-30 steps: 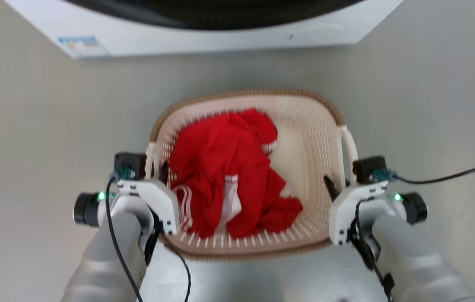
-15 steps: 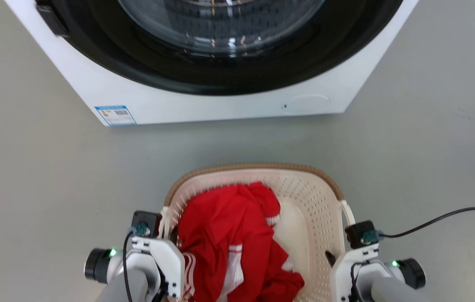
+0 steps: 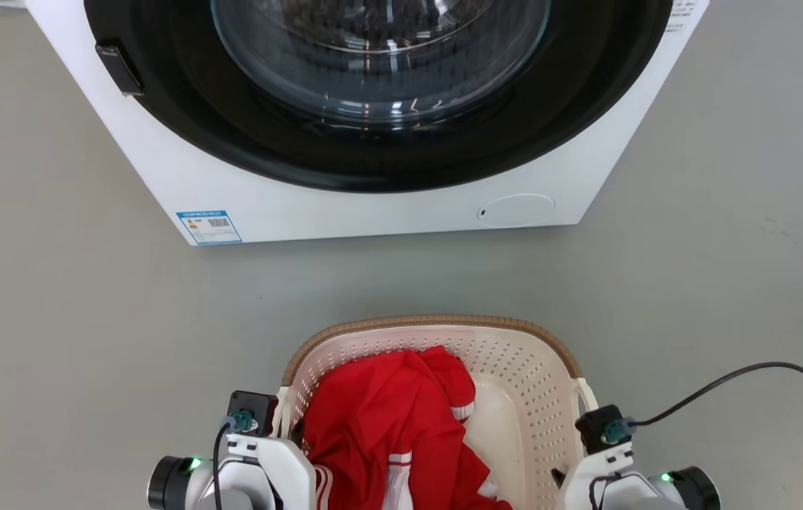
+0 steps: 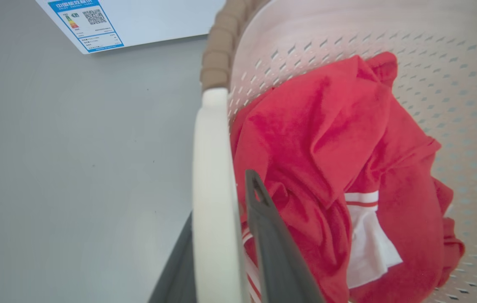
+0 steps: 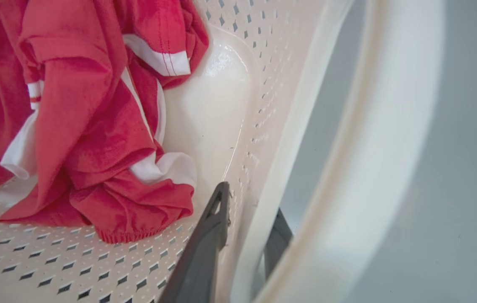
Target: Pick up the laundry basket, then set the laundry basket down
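Cream perforated plastic, brown woven-look rim: the laundry basket is in front of the washing machine. The left gripper and right gripper each clamp a side wall. The machine's blue-bordered QR label is illegible.

White washing machine with dark glass door stands on grey floor; crumpled red-and-white garment lies before it

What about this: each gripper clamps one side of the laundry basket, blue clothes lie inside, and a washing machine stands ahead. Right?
Not quite: the clothes are red with white trim, not blue, as the head view shows. Otherwise yes: left gripper and right gripper each clamp a side of the laundry basket, and the washing machine stands ahead.
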